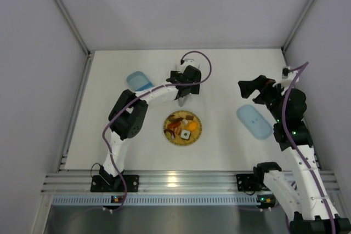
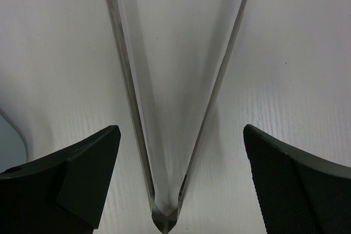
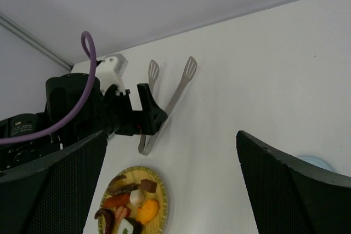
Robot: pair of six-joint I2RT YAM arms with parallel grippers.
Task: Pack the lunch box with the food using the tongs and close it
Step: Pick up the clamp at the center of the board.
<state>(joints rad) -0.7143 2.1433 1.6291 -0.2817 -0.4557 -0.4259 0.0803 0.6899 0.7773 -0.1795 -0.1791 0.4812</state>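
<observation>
The tongs [image 2: 164,218] are slim polished metal, two thin arms meeting in a narrow V, with slotted flat tips. You'll find them flat on the matte white table [image 1: 230,69], just beyond the plate. Your left gripper [image 2: 181,130] hangs over their joined end, jaws spread wide to either side and touching nothing. The round, yellow, woven plate [image 1: 197,133] holds the food [image 1: 184,127]: orange, red and brown bits and a white cube. The smooth, rounded, light-blue lunch box [image 1: 139,80] sits far left; its lid [image 1: 254,121] lies apart at right. Your right gripper [image 3: 171,135] is spread and empty.
</observation>
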